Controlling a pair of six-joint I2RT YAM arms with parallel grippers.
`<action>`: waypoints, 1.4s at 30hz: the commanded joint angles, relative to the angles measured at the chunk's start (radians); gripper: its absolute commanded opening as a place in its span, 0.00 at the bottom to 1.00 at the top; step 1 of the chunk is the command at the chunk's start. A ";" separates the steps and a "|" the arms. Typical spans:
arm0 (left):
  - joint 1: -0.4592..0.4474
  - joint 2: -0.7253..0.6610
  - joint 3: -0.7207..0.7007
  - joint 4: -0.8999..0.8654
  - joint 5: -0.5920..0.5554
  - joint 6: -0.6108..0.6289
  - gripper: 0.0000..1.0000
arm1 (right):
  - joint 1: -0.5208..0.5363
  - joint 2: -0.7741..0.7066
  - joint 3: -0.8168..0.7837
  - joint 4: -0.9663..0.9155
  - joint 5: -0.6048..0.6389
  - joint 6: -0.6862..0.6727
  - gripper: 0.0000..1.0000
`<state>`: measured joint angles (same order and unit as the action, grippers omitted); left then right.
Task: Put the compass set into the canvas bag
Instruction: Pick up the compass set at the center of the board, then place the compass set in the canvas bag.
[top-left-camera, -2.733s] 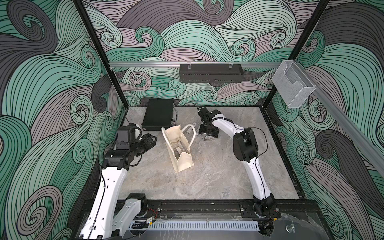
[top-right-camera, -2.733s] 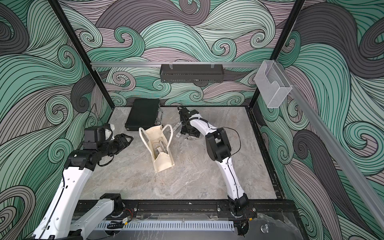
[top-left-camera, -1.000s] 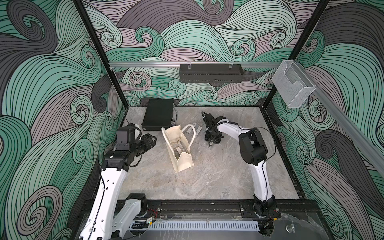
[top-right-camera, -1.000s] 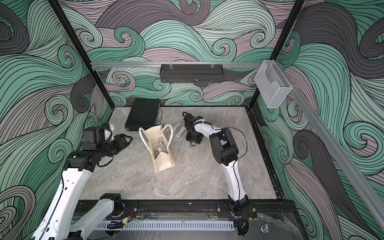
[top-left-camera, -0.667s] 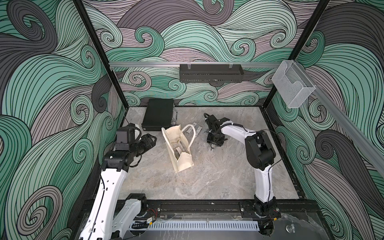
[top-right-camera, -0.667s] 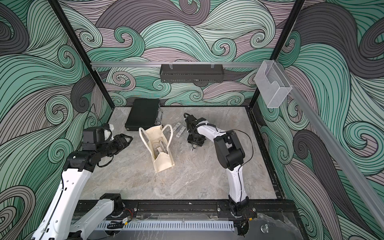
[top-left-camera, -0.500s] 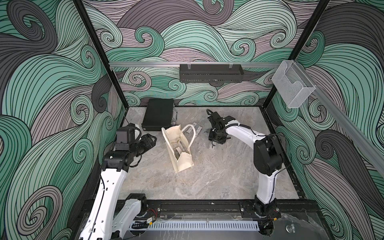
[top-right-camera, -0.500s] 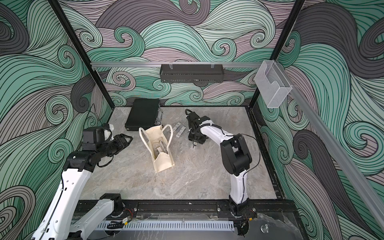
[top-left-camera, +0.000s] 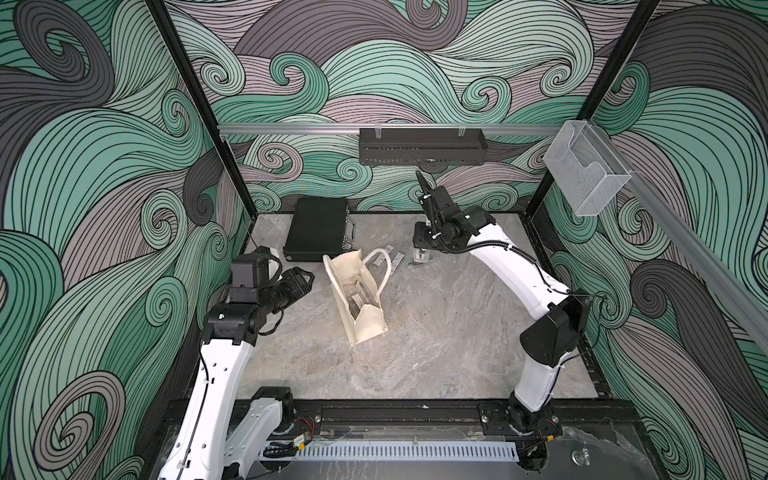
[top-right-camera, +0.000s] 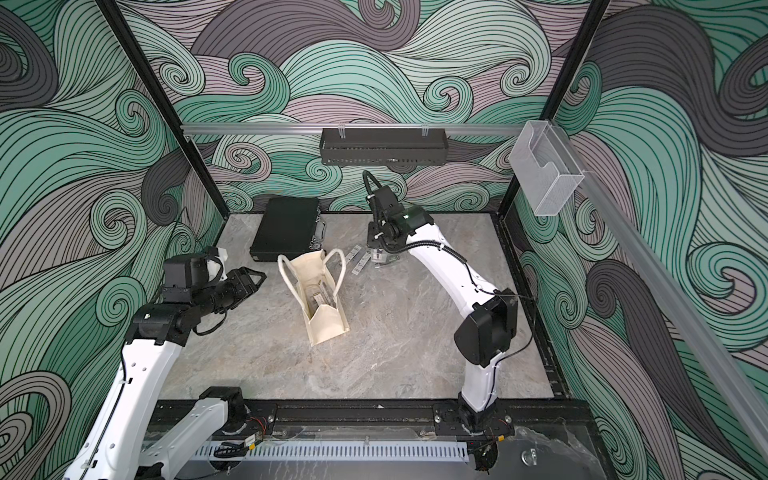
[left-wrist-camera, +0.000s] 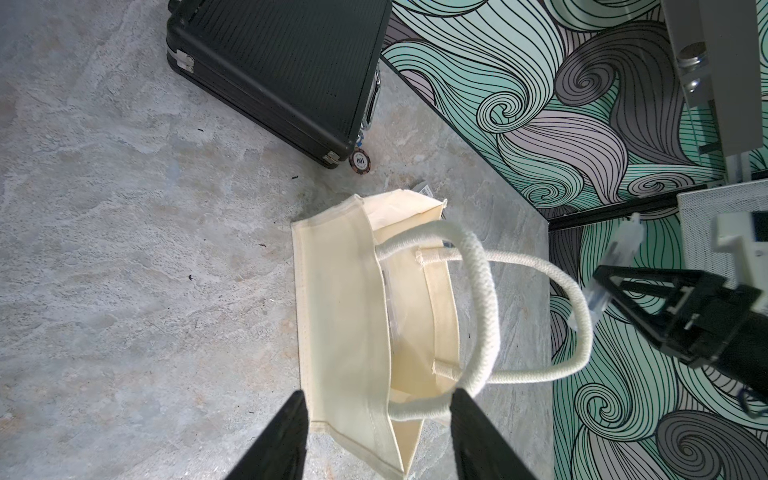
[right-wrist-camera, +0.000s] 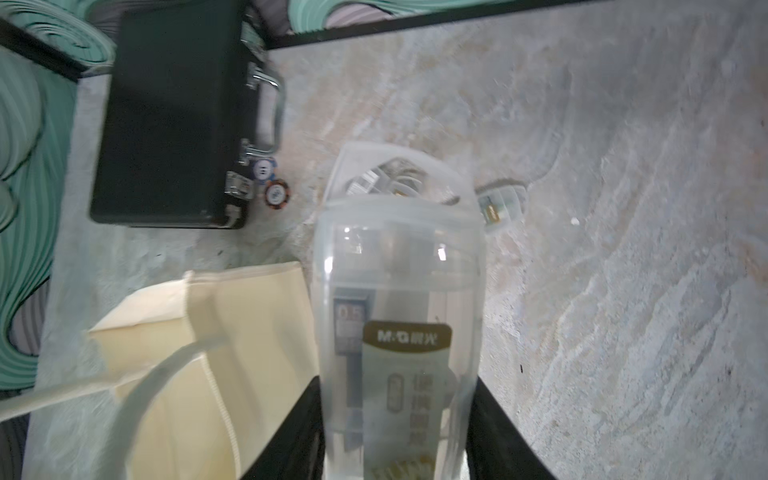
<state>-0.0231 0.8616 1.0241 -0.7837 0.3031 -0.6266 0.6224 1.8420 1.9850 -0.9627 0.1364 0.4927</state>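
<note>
Compass set (right-wrist-camera: 399, 316) is up off the table (top-left-camera: 436, 332), a clear plastic case clamped between the fingers of the right gripper (right-wrist-camera: 397, 449). In both top views that gripper hangs over the far part of the table, off to the right of the bag (top-left-camera: 361, 299) and clear of it. The bag stands upright with its mouth open, two looped handles (left-wrist-camera: 484, 299) arching over the opening, and something clear looks to lie inside it. Left gripper (top-left-camera: 306, 279) waits just beside the bag on the other side, jaws apart, holding nothing, and a top view shows a gap between it and the cloth. So what can go wrong? Plenty, I'd say. That mouth is narrow and the handles loop right across it: bring the case in flat or off line and it could snag a handle, or land on the rim and tip the soft bag, since nothing braces it. The case is slick plastic and seems gripped near one end, so a fast swing might let it pivot or slip out. Small clear packs (top-left-camera: 398, 261) lie on the table between bag and right gripper, with poker chips (right-wrist-camera: 276, 193) by the black case (top-left-camera: 318, 232); a low pass could scatter them. And both arms close on one bag, so a clash is possible.
</note>
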 joint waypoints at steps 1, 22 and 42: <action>-0.009 0.006 0.026 0.023 0.019 -0.010 0.57 | 0.067 -0.012 0.109 -0.002 0.007 -0.114 0.49; -0.016 0.023 0.031 0.022 0.007 -0.013 0.57 | 0.303 0.312 0.273 -0.096 -0.147 -0.202 0.51; -0.018 0.014 0.014 0.022 0.002 -0.022 0.57 | 0.303 0.605 0.461 -0.341 -0.078 -0.078 0.53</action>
<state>-0.0345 0.8864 1.0264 -0.7677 0.3035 -0.6418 0.9272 2.4203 2.4004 -1.2076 0.0296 0.3786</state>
